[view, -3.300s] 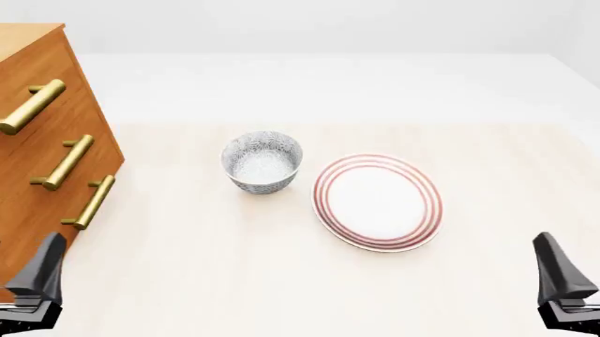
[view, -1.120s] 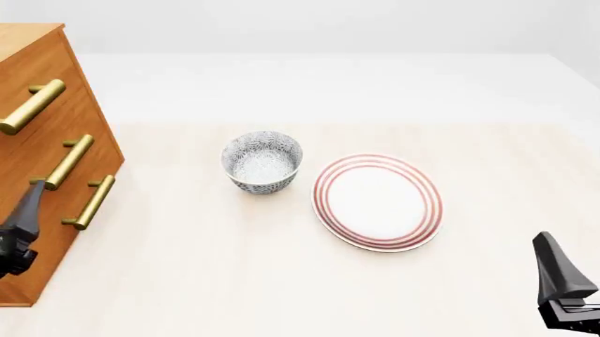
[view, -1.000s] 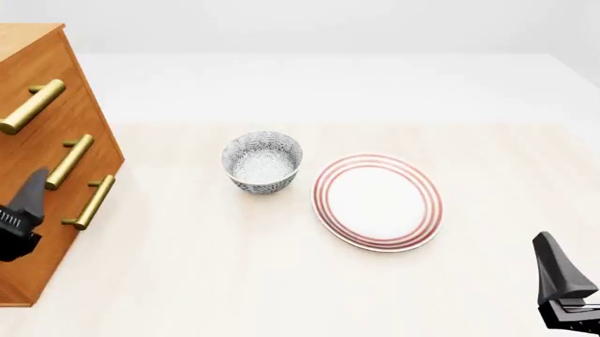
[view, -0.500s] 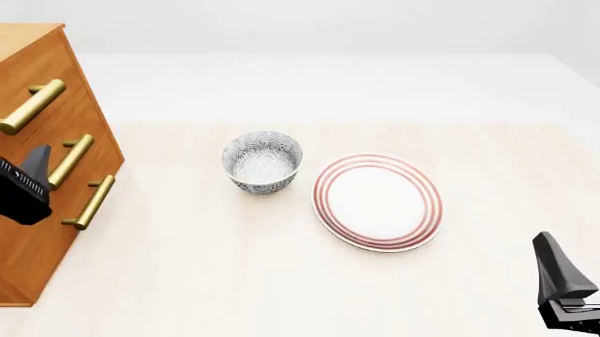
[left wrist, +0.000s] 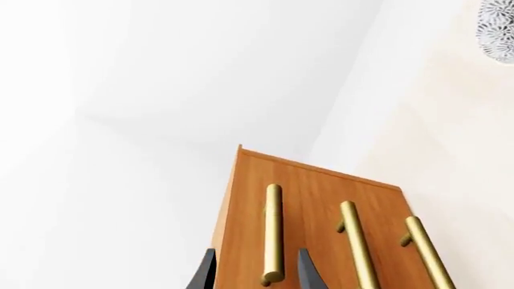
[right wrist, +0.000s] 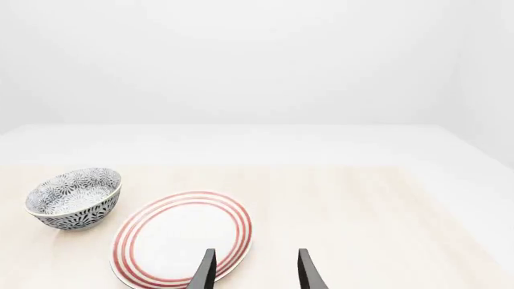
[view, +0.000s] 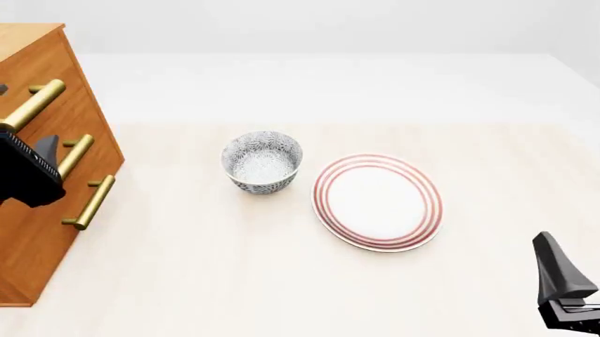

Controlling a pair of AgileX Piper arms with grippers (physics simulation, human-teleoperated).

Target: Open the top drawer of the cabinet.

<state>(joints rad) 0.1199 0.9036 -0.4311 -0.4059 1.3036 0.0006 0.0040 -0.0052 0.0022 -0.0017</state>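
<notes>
Brass is what matters: the top drawer's bar handle lies just ahead of the left end effector, its long axis running along the line of the fingers, which stand apart to either side of its near end without touching. The top drawer sits shut in the cabinet at the worktop's left edge. The right end effector (also parted, empty) hangs far off.

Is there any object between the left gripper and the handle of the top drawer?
Nothing visible. In the left wrist view the left gripper is open, and the top drawer's handle shows between its fingertips. The bowl and plate sit off to the side.
</notes>
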